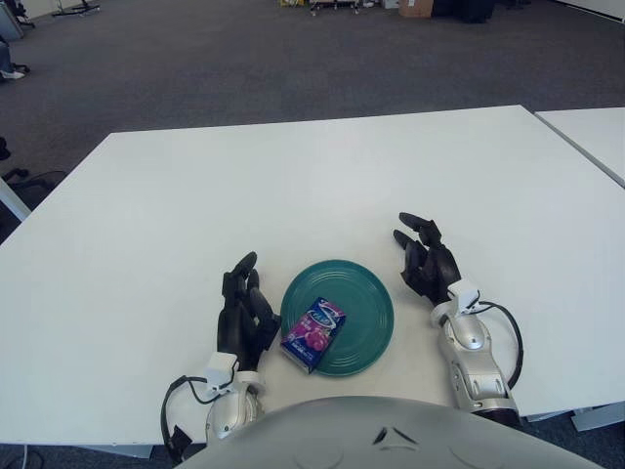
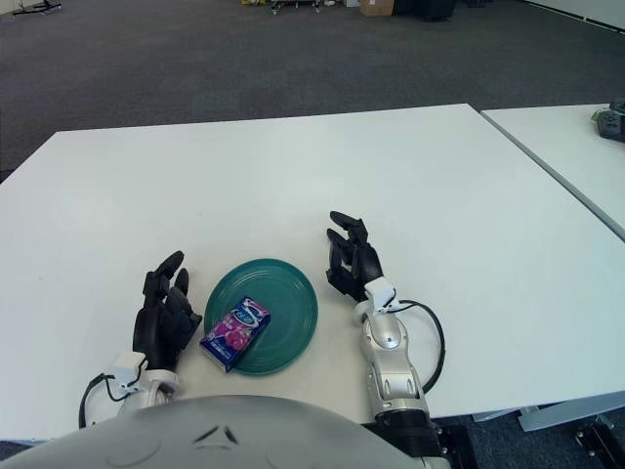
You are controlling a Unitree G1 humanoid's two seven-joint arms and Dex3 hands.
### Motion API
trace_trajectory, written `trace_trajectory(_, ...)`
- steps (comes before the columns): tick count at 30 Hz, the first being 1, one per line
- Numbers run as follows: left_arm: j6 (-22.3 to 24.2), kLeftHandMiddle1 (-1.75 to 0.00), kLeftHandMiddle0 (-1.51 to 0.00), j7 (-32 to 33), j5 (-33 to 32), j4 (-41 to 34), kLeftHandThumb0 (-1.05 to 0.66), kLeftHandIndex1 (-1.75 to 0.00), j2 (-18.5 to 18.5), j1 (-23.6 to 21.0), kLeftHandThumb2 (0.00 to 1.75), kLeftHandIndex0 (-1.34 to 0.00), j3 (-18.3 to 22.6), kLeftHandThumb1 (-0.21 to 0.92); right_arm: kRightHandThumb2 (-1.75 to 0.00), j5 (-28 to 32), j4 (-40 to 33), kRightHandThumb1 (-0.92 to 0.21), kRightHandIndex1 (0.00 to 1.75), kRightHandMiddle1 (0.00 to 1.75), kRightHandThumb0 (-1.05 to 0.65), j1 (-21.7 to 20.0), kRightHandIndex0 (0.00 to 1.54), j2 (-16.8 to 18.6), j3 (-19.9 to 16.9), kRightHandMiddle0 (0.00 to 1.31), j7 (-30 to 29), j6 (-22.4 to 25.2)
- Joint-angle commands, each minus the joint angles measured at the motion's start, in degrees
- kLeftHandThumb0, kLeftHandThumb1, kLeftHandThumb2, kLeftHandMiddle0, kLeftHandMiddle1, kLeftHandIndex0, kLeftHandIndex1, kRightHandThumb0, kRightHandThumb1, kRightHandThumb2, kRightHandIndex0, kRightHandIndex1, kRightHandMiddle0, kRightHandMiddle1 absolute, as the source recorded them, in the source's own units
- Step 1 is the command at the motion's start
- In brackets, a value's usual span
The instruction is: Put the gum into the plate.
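Gum pack [image 1: 314,334], purple-blue carton: lies flat in the teal plate [image 1: 363,291], on its near-left part, one corner reaching over the rim toward the robot. Plate: stands on the white table [image 1: 293,186], near the front edge, between the two hands. Left hand [image 1: 245,315]: just left of the plate, close to the pack, fingers loosely spread and holding nothing; right hand [image 1: 426,262]: just right of the plate, fingers likewise spread and empty.
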Motion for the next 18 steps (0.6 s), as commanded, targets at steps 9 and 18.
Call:
trace_trajectory(9,1.41,0.0,0.0,-1.34,-0.92,-0.4,-0.92,-0.29,0.1,0.33,1.11,0.0,-0.29,0.92,-0.98,-0.68,1.38,-0.92,0.0,0.37,-0.74,3.21,0.05,-1.54,1.59,0.0,1.56,3.99)
trace_trajectory(18,1.25,0.0,0.0,-5.17,-3.16,-0.77,-0.97,-0.27,1.12,0.1,1.18,0.0,-0.7,0.92,-1.03,0.29,1.07,-0.92,0.0,0.26,-0.78,4.08,0.02,-0.1,3.37,0.0,2.62,4.55)
